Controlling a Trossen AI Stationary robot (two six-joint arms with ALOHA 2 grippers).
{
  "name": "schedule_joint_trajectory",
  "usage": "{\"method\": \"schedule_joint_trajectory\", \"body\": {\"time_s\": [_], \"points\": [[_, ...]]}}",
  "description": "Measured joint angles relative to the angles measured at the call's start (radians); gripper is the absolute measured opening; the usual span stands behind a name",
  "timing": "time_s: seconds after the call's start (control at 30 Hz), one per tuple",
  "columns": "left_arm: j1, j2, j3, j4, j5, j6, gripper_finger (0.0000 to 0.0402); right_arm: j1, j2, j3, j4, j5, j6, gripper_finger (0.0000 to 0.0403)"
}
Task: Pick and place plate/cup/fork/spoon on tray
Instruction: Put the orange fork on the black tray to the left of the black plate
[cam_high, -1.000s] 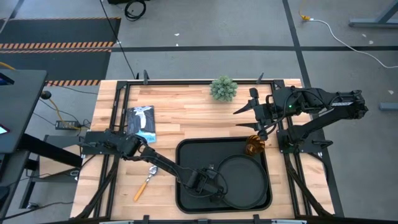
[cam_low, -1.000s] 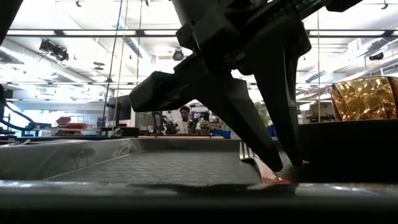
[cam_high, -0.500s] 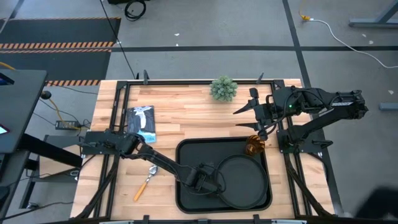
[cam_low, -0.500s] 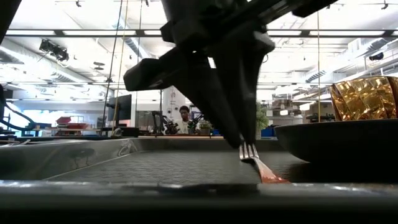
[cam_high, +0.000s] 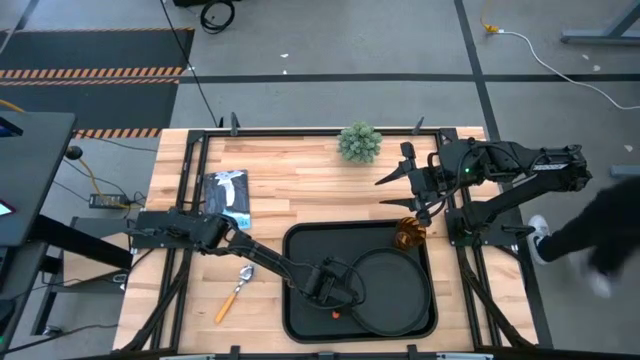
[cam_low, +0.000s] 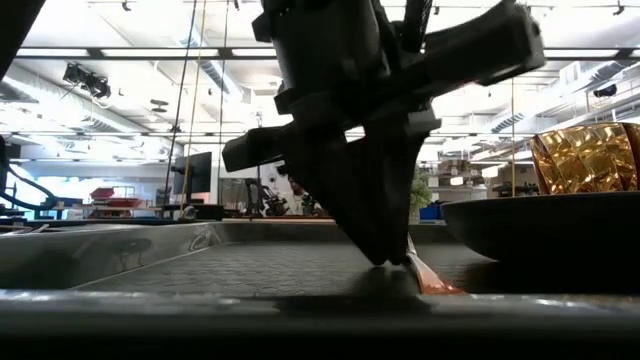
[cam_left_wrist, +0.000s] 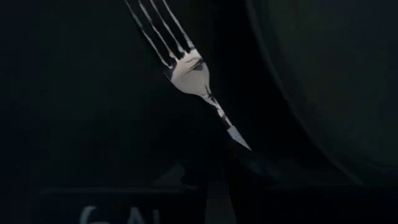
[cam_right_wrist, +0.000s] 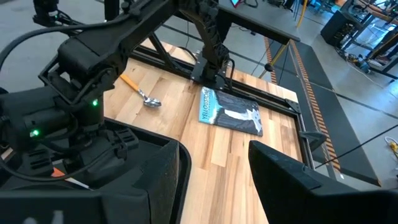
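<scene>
The fork lies flat on the tray, tines toward the far edge, its orange handle beside the plate. The plate rests on the tray's right half. The amber cup stands upright in the tray's far right corner. The spoon lies on the wood left of the tray. My left gripper points steeply down over the fork's neck, its fingers only a narrow gap apart. My right gripper hangs open, high above the table's far right. My left gripper comes down from above onto the fork where the metal neck meets the handle. The neck runs under one fingertip, not into the gap. I cannot tell whether that fingertip touches it. The fork lies on the tray floor, handle toward the near edge.
A small green plant stands at the table's far edge, and a booklet lies at the far left. Black frame rails run along the table's edges. A person passes just beyond the table's right side.
My left gripper has slid along the fork from its orange handle toward the tines, toward the table's far edge, tipping and rolling as it went. The handle's end now shows behind it. The fork has stayed where it lay. A person has come in at the right.
</scene>
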Motion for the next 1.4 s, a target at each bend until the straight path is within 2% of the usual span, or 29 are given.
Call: {"method": "schedule_joint_trajectory", "body": {"time_s": [0.3, 0.53, 0.8, 1.03, 1.4], "points": [[-0.003, 0.0, 0.0, 0.036, 0.011, 0.001, 0.0056, 0.0, 0.0, 0.0, 0.0, -0.002, 0.0, 0.0201], [-0.003, -0.001, 0.0, 0.0, 0.036, -0.002, 0.0054, 0.0, 0.0, 0.0, 0.0, -0.002, 0.003, 0.0201], [-0.009, -0.008, 0.0, 0.052, 0.028, 0.032, 0.0045, 0.0, 0.0, 0.0, 0.0, -0.002, 0.003, 0.0201], [-0.014, -0.008, 0.0, 0.093, 0.044, 0.06, 0.006, 0.0, 0.0, 0.0, 0.007, -0.002, 0.002, 0.0201], [-0.014, -0.008, 0.001, 0.137, 0.005, 0.216, 0.0063, 0.0, 0.0, 0.0, 0.007, -0.001, 0.003, 0.0201]]}}
